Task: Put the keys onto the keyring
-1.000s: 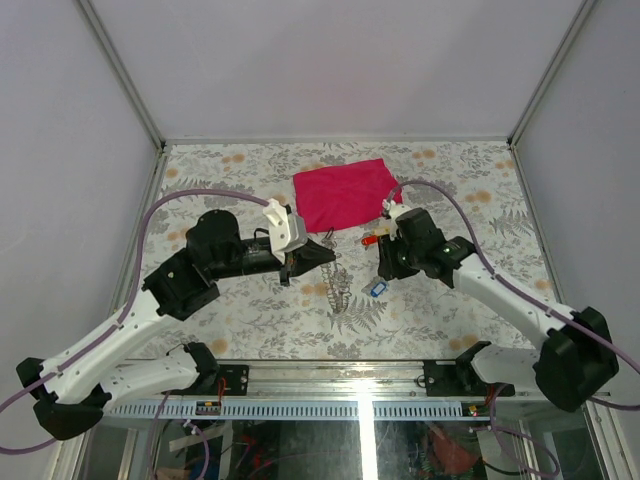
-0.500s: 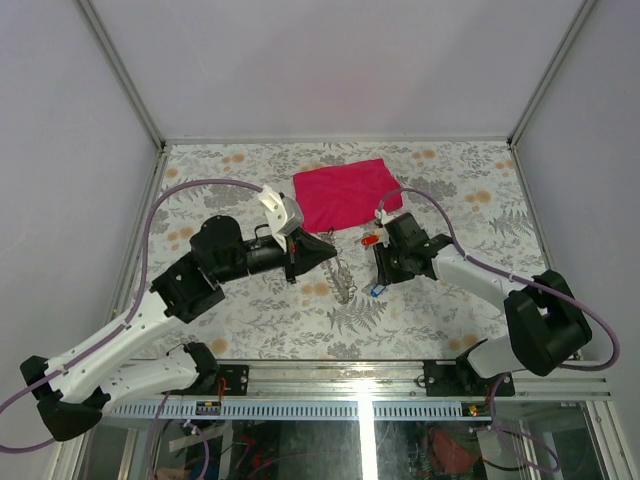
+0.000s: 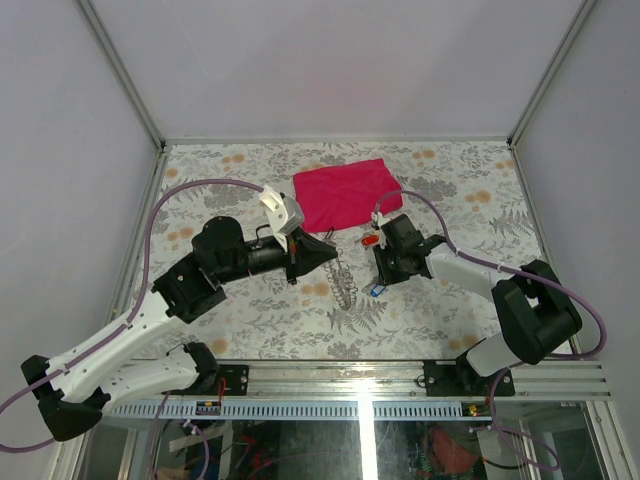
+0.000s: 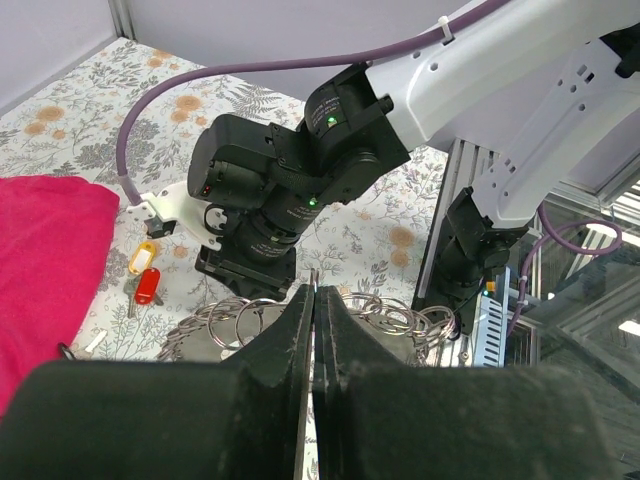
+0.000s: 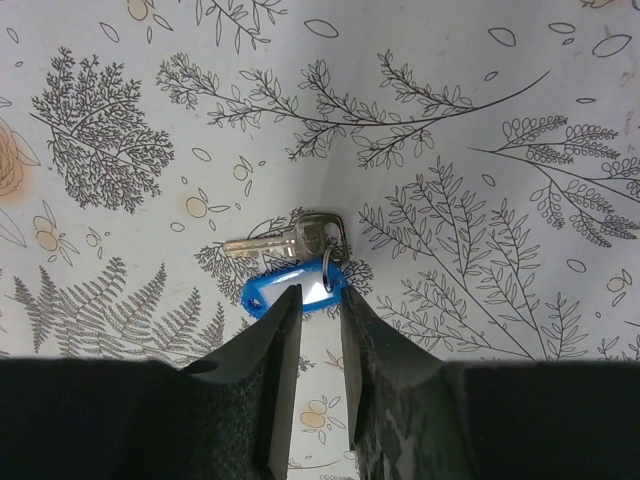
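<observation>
1. The keyring [image 4: 255,318] is a bunch of silver coils hanging from the left gripper above the floral table [image 3: 470,215], between the two arms.
2. The left gripper [image 4: 313,295] has its fingers pressed fully together, nipping a thin silver edge of the keyring.
3. The blue-tagged key [image 5: 270,243] lies flat, right of the keyring.
4. The right gripper [image 5: 320,295] has its jaws narrowly apart, tips straddling the blue tag; no hold is evident.
5. The red-tagged key [image 4: 147,286] and the yellow-tagged key [image 4: 143,260] lie beside the pink cloth [image 3: 345,193].

Robot lab cell: plain white panel walls [image 3: 330,60] on aluminium framing [image 3: 124,75], floral-covered worktop [image 3: 470,180], mounting rail [image 3: 330,372] at 6 o'clock.
</observation>
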Motion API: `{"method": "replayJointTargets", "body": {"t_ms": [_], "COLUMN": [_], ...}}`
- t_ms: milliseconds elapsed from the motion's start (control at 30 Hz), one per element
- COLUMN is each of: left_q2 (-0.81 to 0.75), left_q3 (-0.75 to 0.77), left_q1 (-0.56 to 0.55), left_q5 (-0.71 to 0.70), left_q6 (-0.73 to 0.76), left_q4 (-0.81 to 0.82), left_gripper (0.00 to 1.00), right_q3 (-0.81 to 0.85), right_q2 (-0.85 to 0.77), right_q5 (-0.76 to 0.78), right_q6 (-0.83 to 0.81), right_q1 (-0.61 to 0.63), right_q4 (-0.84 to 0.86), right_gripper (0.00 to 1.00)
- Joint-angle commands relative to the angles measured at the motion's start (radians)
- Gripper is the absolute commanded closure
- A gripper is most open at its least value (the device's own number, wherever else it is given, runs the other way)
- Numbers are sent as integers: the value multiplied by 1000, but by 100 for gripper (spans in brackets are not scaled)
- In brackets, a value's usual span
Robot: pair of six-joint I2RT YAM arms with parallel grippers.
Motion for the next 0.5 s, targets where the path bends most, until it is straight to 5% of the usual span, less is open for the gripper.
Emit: {"method": "replayJointTargets", "body": {"t_ms": [0,467], "left_q2": [-16,-11], "left_q3": [21,20], "left_q1": [-3,-3], "left_q5": [-4,-3], "left_q6": [-11,-9], "left_q4": [83,85], "left_gripper": [100,100], "right_q3": [2,7], "right_q2": [21,37], "right_q5": [23,30], "right_q6": [-15,-32], "right_q1": [-6,-6], "right_q4": [34,45], "right_gripper": [74,84]}}
